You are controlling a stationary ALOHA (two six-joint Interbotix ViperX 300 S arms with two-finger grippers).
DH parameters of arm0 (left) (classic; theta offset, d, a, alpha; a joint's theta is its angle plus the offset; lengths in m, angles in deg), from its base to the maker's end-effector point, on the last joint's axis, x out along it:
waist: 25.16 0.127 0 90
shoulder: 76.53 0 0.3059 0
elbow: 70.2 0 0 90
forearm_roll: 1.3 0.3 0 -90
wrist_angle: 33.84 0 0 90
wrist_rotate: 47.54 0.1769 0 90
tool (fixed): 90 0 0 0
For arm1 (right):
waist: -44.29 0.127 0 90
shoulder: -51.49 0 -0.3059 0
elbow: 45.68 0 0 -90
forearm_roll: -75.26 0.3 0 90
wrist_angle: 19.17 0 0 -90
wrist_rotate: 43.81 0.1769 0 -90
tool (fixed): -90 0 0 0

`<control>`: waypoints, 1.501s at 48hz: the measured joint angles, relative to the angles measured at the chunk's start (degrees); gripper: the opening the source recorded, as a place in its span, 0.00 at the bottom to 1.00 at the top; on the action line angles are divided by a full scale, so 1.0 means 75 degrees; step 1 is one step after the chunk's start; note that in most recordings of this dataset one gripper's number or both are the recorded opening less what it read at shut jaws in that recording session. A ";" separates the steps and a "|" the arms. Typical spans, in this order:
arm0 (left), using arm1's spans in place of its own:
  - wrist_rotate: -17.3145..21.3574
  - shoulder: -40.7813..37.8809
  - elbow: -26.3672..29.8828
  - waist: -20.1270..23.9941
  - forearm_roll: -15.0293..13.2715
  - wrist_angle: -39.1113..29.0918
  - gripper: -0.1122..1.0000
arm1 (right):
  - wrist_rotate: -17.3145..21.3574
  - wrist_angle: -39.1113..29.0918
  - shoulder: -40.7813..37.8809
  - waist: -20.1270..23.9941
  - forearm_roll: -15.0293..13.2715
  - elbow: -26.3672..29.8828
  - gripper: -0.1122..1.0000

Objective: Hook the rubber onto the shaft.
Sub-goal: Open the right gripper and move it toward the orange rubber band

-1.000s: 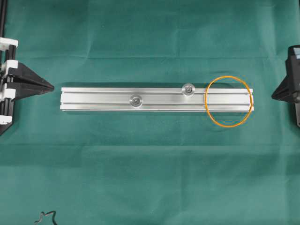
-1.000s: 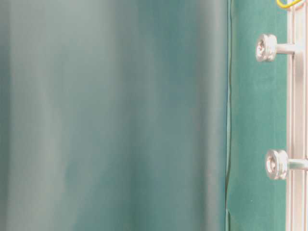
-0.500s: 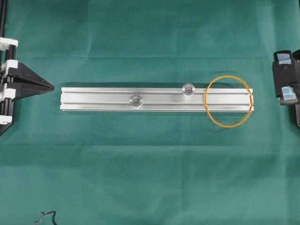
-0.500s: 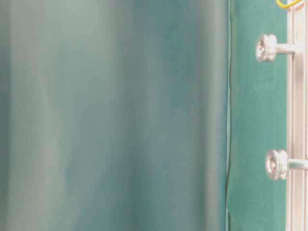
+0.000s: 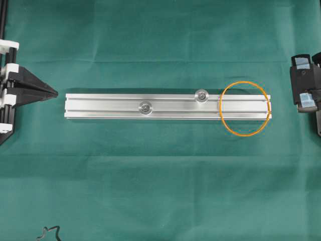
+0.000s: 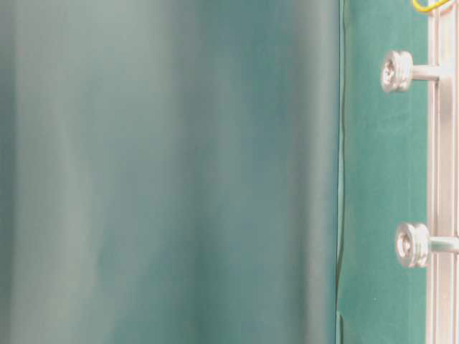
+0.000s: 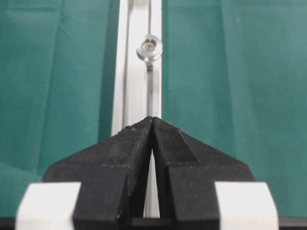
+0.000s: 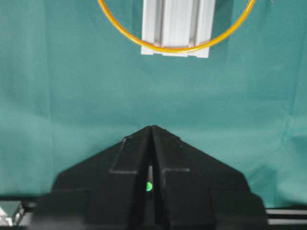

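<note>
Looking down on a green cloth (image 5: 160, 191) covering the whole work surface. Finding a long silver rail (image 5: 110, 106) lying flat across the middle of it, running left to right in the overhead view.

Seeing the left gripper (image 7: 152, 119) waiting off the rail's left end, pointing along it. Noting its black fingers (image 7: 125, 143) pressing tip to tip, gripping nothing, well apart from the rubber at the opposite end.

Seeing the right gripper (image 8: 151, 128) hanging off the rail's right end, tilting down toward the cloth. Noting its fingers (image 8: 175, 148) meeting at the tips with only a hairline slit showing lower down, carrying nothing. Placing the rubber ahead of those tips in the wrist view, apart from them, with a strip of bare cloth lying between.

Finding the rubber (image 5: 244, 135), a thin orange loop, draping over the rail's right end: crossing the top of the rail, bulging out past both long edges onto the cloth, and just reaching the end face (image 8: 175, 51).

Spotting two small silver shafts standing up from the rail, one (image 5: 201, 95) just left of the loop and outside it, the other (image 5: 145, 107) nearer the middle. Seeing the loop hooking on neither.
</note>
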 measured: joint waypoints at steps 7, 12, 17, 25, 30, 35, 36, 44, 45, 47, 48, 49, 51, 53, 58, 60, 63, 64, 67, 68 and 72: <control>0.0000 0.0000 -0.0012 0.0000 0.0000 0.0012 0.10 | 0.0012 -0.0012 0.0000 0.0000 0.0000 0.0000 0.58; 0.0000 0.0000 0.0000 0.0000 0.0000 0.0000 0.10 | 0.0012 0.0000 0.0000 0.0000 0.0000 -0.0012 0.86; 0.0000 0.0000 0.0000 0.0000 0.0000 0.0000 0.10 | 0.0000 0.0000 0.0000 0.0012 -0.0047 0.0000 0.97; 0.0000 0.0000 0.0000 0.0000 0.0000 0.0000 0.10 | 0.0000 0.0000 0.0000 0.0012 -0.0164 0.0000 0.95; 0.0000 0.0000 0.0000 0.0000 0.0000 0.0000 0.10 | 0.0012 -0.0012 0.0000 0.0012 -0.0176 0.0000 0.95; 0.0000 0.0000 0.0000 0.0000 0.0000 0.0000 0.10 | 0.0012 -0.0012 0.0000 0.0000 -0.0188 0.0000 0.95; 0.0000 0.0000 0.0000 0.0000 0.0000 0.0000 0.10 | 0.0000 -0.0012 0.0000 0.0000 -0.0188 0.0000 0.95; 0.0000 0.0000 0.0000 0.0000 0.0000 0.0000 0.10 | 0.0012 0.0035 -0.0035 0.0012 -0.0188 0.0000 0.95; 0.0000 0.0000 0.0000 0.0000 0.0000 0.0000 0.10 | 0.0000 0.0059 -0.0047 0.0000 -0.0188 0.0012 0.95; 0.0000 0.0000 -0.0012 0.0000 0.0000 0.0000 0.10 | 0.0000 0.0105 -0.0059 0.0000 -0.0188 0.0023 0.95; 0.0000 0.0000 -0.0012 0.0000 0.0000 0.0000 0.10 | 0.0012 0.0141 -0.0082 0.0012 -0.0188 0.0047 0.95; 0.0000 0.0000 0.0000 0.0000 0.0000 0.0000 0.10 | 0.0012 0.0176 -0.0094 0.0000 -0.0188 0.0059 0.95; 0.0000 0.0000 -0.0012 0.0000 0.0000 0.0000 0.10 | 0.0000 0.0258 -0.0129 0.0000 -0.0188 0.0082 0.95; 0.0000 0.0000 0.0000 0.0000 0.0000 0.0000 0.10 | 0.0012 0.0340 -0.0188 0.0000 -0.0188 0.0117 0.95; 0.0000 0.0000 0.0000 0.0000 0.0000 0.0000 0.10 | 0.0000 0.0516 -0.0422 0.0012 -0.0188 0.0246 0.95; 0.0000 0.0000 0.0000 0.0000 0.0000 0.0000 0.10 | 0.0000 0.0574 -0.0539 0.0000 -0.0199 0.0305 0.95; 0.0000 0.0000 0.0000 0.0000 0.0000 0.0000 0.10 | 0.0012 0.0645 -0.0727 0.0012 -0.0188 0.0398 0.95; 0.0000 0.0000 0.0000 0.0000 0.0000 0.0000 0.10 | 0.0012 0.0656 -0.0785 0.0012 -0.0188 0.0434 0.95; 0.0000 0.0000 0.0000 0.0000 0.0000 0.0000 0.10 | 0.0012 0.0703 -0.1008 0.0000 -0.0199 0.0562 0.95; 0.0000 0.0000 0.0000 0.0000 0.0000 0.0012 0.10 | 0.0000 0.0727 -0.1078 0.0012 -0.0188 0.0621 0.95; 0.0000 0.0000 0.0000 0.0000 0.0000 0.0000 0.10 | 0.0000 0.0773 -0.1371 0.0000 -0.0199 0.0820 0.95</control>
